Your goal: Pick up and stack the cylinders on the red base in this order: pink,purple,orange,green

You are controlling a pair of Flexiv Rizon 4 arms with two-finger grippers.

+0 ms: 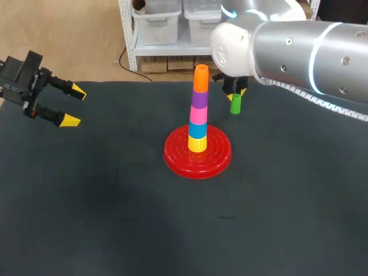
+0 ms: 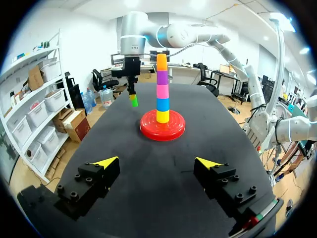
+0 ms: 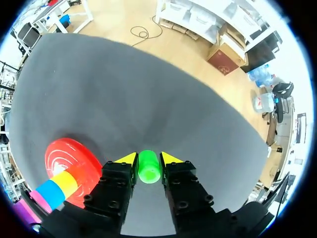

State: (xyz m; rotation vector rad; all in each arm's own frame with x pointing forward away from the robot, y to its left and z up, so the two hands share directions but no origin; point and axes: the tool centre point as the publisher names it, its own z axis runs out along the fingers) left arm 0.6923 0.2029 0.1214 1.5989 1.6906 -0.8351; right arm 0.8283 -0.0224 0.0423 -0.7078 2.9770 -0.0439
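The red base [image 1: 175,158] sits mid-table with a peg stack [image 1: 198,112] on it: yellow, blue, pink, purple, then orange on top. My right gripper [image 1: 236,90] points down just behind and to the right of the stack, shut on the green cylinder [image 1: 235,103], which hangs upright. In the right wrist view the green cylinder [image 3: 149,166] is pinched between both yellow tips of the right gripper [image 3: 147,158], with the base [image 3: 64,153] off to one side below. My left gripper [image 1: 75,106] stands open and empty at the far left; from it the stack [image 2: 162,84] lies straight ahead.
Dark table cloth surrounds the base on all sides. The table's back edge runs close behind the right gripper, and my right arm [image 1: 310,52] reaches in over the back right corner.
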